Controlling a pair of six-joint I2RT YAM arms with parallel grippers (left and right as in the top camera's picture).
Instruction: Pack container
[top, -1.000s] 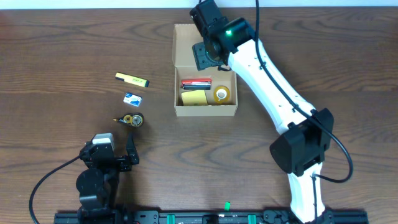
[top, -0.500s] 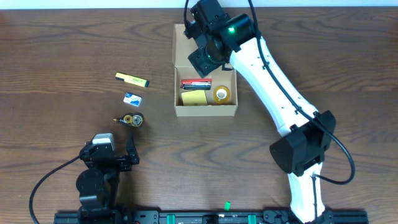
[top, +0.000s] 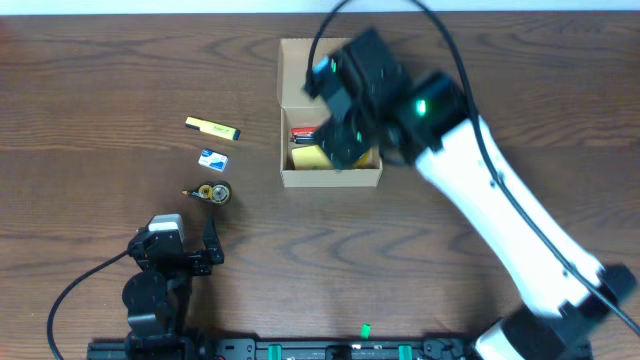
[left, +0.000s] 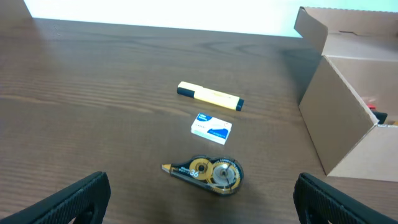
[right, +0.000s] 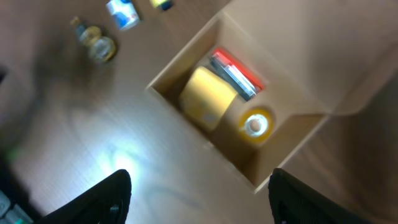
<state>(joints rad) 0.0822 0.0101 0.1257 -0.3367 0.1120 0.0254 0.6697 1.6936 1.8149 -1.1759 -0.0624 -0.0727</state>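
The container, a tan cardboard box (top: 330, 180) with its flap lid open, stands at the table's back centre. It holds a yellow pad (right: 208, 98), a tape roll (right: 255, 123) and a red and black item (right: 236, 71). The box also shows in the right wrist view (right: 180, 59) and the left wrist view (left: 342, 118). My right gripper (right: 199, 199) is open and empty, high above the box. In the overhead view it is blurred (top: 345, 105) and covers part of the box. My left gripper (left: 202, 208) is open and empty, resting near the front left (top: 185, 250).
Left of the box lie a yellow highlighter (top: 212, 127), a small white and blue pack (top: 213, 157) and a correction tape dispenser (top: 210, 192). All three show ahead of my left gripper, the dispenser (left: 208, 172) nearest it.
My right arm has swung from the back of the box toward its front, and shows blurred. The left arm and the loose items have not moved.
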